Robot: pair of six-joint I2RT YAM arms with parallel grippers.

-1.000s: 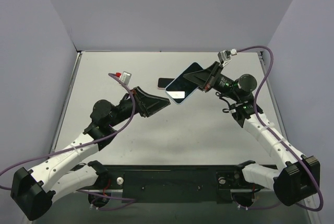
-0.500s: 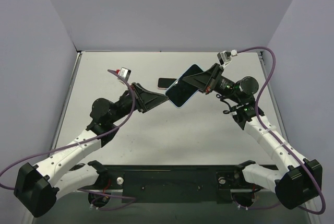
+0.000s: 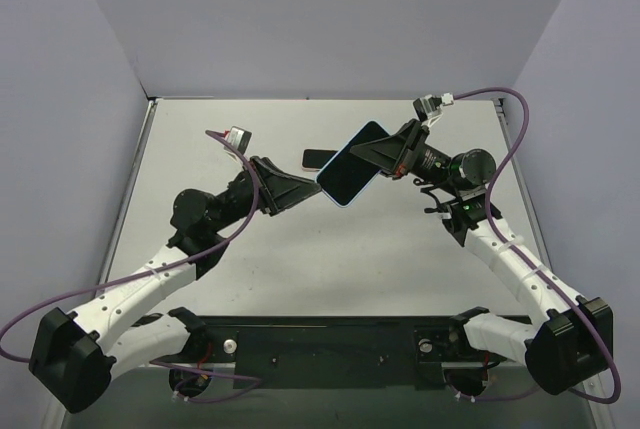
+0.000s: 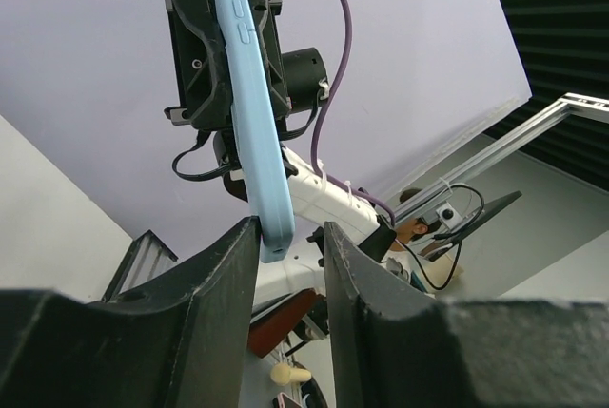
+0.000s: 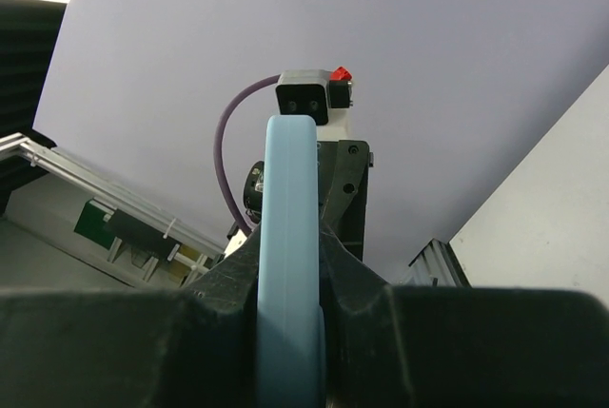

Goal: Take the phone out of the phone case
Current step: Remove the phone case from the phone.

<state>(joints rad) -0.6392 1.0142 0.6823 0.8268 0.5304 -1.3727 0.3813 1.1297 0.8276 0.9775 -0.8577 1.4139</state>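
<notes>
The phone in its light blue case (image 3: 350, 167) is held tilted in the air above the table's middle. My right gripper (image 3: 392, 157) is shut on its upper right side. In the right wrist view the case's edge (image 5: 290, 237) is clamped between the two fingers of that gripper (image 5: 288, 265). My left gripper (image 3: 318, 190) is open at the phone's lower left end. In the left wrist view the case's bottom end (image 4: 274, 237) sits between the fingers of the left gripper (image 4: 290, 232), against the left finger (image 4: 224, 270) and apart from the right one. The screen side is hidden in both wrist views.
A dark flat object (image 3: 317, 157) lies on the white table (image 3: 380, 249) behind the phone, partly hidden by it. Purple cables loop off both arms. Grey walls stand at the back and both sides.
My left gripper has closed partway around the phone's lower end. The right gripper has shifted the phone slightly.
</notes>
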